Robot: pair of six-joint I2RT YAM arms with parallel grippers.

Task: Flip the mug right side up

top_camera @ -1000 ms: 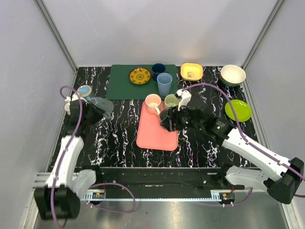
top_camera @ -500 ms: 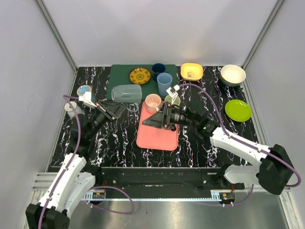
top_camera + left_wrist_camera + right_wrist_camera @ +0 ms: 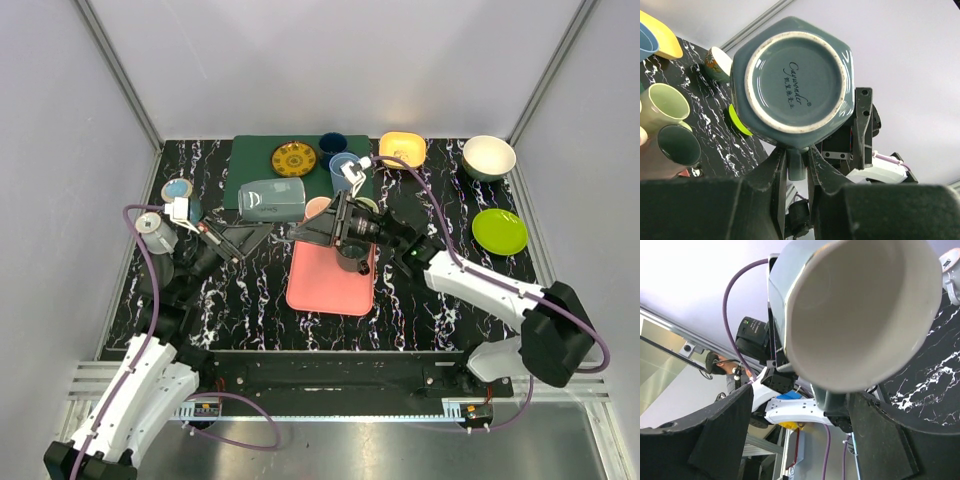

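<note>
A grey-blue six-sided mug hangs in the air on its side above the table's middle left. My left gripper is shut on its handle. In the left wrist view the mug's base faces the camera, just beyond the left gripper. My right gripper is open, right next to the mug's mouth. In the right wrist view the mug's pale open mouth fills the frame above the wide-apart fingers of the right gripper.
A pink tray lies below the right arm with a dark mug on it and a pink mug at its far edge. Behind are a green mat, patterned plate, blue cup, yellow bowl, white bowl, green plate.
My left arm has lifted the mug from low at the left up and toward the middle. My right arm has swung left, its open gripper now at the mug's mouth.
</note>
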